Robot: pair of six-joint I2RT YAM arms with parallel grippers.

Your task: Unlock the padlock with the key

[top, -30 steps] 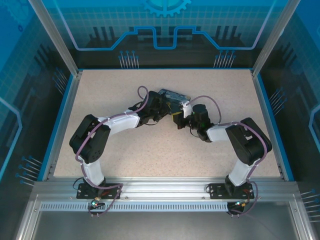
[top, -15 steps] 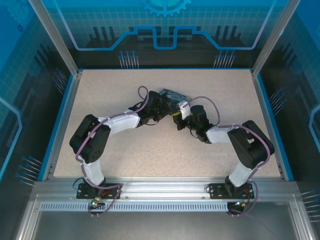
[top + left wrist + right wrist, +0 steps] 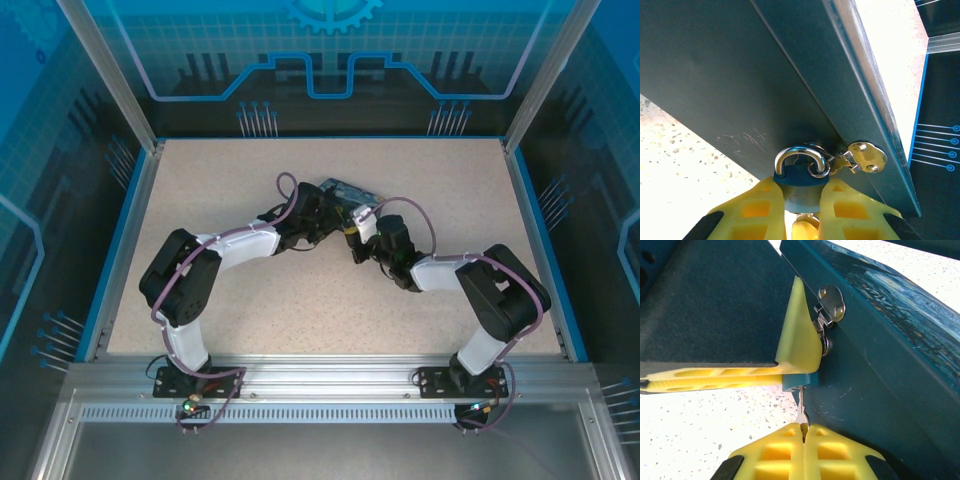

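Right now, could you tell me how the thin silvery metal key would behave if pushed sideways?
Probably stiff, yet apt to slip: the thin silvery metal key is pinched only at its end by the right gripper. Likely little swing, since its tip meets the small blue padlock clamped by the left gripper.

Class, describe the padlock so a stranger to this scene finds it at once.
Start at the painted box between the arms. On its dark side hangs the padlock, held in the left pincer. Its blue body and silvery shackle set it apart from the flat oval plate beside it.
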